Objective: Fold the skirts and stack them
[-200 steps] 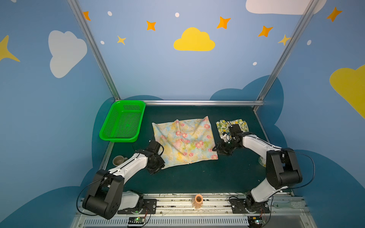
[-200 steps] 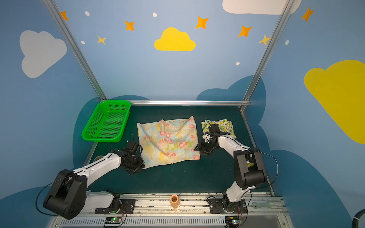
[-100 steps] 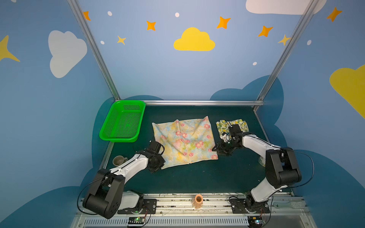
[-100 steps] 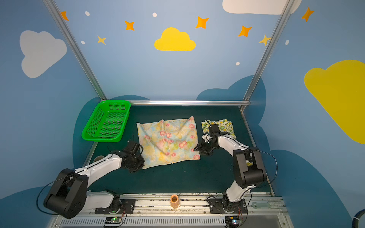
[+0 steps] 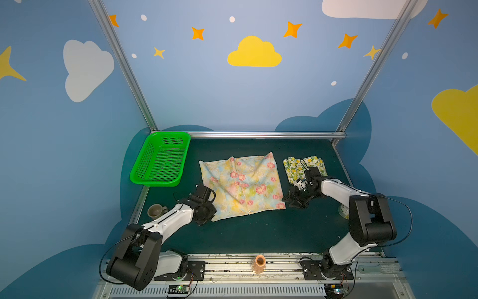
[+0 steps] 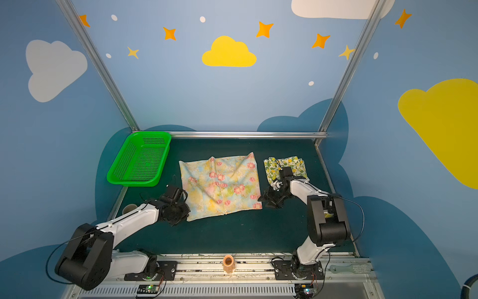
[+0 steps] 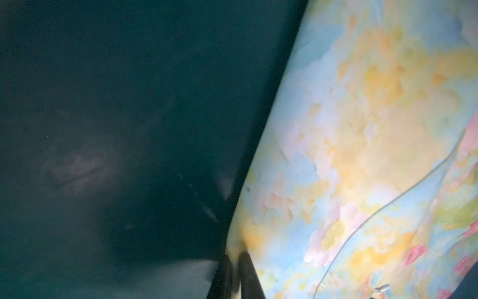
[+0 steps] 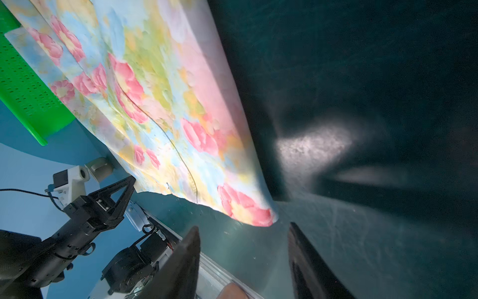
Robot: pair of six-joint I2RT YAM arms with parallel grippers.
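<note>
**A:** Where's your flowered skirt point(image 5: 241, 186) right now?

**B:** It's spread open on the dark table point(image 5: 258, 233), a little rumpled. In both top views it sits just to the right of the green basket point(image 5: 155, 182), with a strip of bare table between them.

**A:** And the lemon skirt point(image 5: 291, 167)?

**B:** That one's a small bundle, further from the basket, past the flowered skirt's far side. Your right arm's wrist hides part of it.

**A:** Tell me about your left gripper point(image 7: 235, 261).

**B:** It's down at the flowered skirt's near corner, on the basket's side. In the left wrist view its fingers point(image 7: 248, 274) are drawn in narrow with a pale sliver of the skirt's edge pinched between them. You've got the cloth.

**A:** And your right gripper point(image 8: 243, 226)?

**B:** It's low at the skirt's other near corner, the one away from the basket. The right wrist view shows its fingers point(image 8: 186, 261) spread wide. The pink-flowered corner lies just ahead of them on the table, not between them, so there's nothing in that gripper.

**A:** Anything else on the table?

**B:** A small grey cup point(image 5: 155, 210) sits on the near side of the basket, by the table's edge.
</note>
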